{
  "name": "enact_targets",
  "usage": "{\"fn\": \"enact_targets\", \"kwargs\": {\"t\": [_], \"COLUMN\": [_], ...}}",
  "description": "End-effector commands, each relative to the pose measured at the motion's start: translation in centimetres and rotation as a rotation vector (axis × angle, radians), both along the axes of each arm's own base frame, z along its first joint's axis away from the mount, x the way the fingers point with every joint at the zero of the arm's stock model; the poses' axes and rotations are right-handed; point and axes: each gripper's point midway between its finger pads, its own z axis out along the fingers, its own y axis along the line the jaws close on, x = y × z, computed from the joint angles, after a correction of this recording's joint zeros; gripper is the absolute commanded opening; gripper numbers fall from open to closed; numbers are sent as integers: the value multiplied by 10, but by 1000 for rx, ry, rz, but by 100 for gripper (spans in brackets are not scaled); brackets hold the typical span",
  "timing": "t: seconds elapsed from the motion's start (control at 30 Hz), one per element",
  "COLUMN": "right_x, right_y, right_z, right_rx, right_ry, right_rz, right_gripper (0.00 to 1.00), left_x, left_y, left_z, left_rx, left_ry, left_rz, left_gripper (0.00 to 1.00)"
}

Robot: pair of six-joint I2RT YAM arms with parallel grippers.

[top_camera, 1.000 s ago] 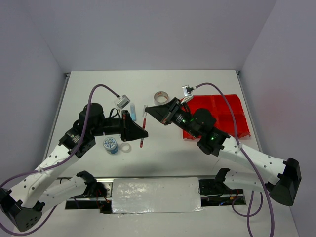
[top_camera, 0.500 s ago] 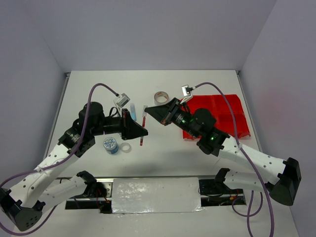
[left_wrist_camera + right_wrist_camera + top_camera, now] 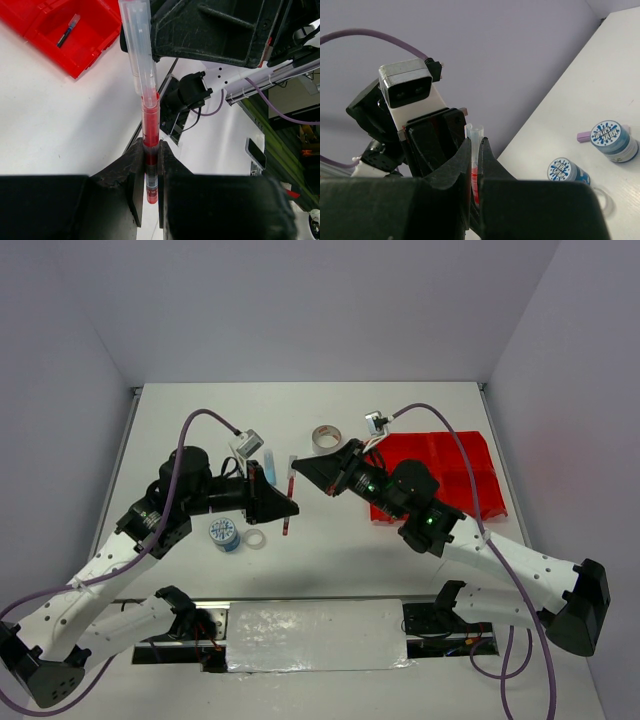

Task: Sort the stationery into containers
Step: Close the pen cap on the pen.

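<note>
Red pen (image 3: 289, 496): count 1. It is off the table (image 3: 200, 420), held in the air at frame centre in the top view, between both arms.

Left gripper (image 3: 288, 508): jaws narrow, clamped on the red barrel. The left wrist view shows both fingers (image 3: 134, 172) pressed against the pen, with its clear cap end running up to top centre.

Right gripper (image 3: 298, 464): jaws almost closed, pinching the clear cap end of the same pen. In the right wrist view the cap sticks up between the fingertips (image 3: 462, 155).

Red bin (image 3: 470, 455): count 1, right of centre. The right arm covers part of it, so I cannot count the compartments here. In the left wrist view (upper left) one compartment holds 1 thin dark pen (image 3: 67, 31).

Loose items on the table:
- grey tape roll (image 3: 324, 437): 1, just above centre, beside the right gripper.
- light-blue marker (image 3: 268, 464): 1, left of the held pen.
- blue-and-white jar with a patterned lid: 1 visible in the top view, lower left of centre. The right wrist view shows 2, one at right (image 3: 612, 137) and one lower right (image 3: 565, 171), near each other but apart.
- clear tape ring (image 3: 255, 539): 1, just right of the patterned jar.
- lilac marker (image 3: 583, 135): 1, only its end showing, touching the right-hand patterned jar.
</note>
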Motion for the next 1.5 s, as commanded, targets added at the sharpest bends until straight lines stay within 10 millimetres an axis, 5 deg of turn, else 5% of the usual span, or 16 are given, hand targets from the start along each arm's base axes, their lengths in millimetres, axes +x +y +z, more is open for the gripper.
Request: {"fn": "enact_targets", "kwargs": {"t": [0.0, 0.27, 0.9, 1.47], "right_x": [-22, -31, -30, -35], "right_y": [3, 9, -6, 12], "right_z": [14, 6, 59, 32], "right_rx": [8, -9, 16, -11], "right_ry": [-91, -94, -224, -152], "right_rz": [70, 88, 9, 96], "right_gripper": [0, 0, 0, 0], "left_x": [7, 11, 17, 25], "left_y": [2, 2, -6, 0], "left_z": [29, 32, 20, 31], "left_rx": [-43, -35, -1, 19], "left_ry": [-100, -109, -70, -125], "left_rz": [38, 43, 18, 70], "left_gripper": [0, 0, 0, 0]}}
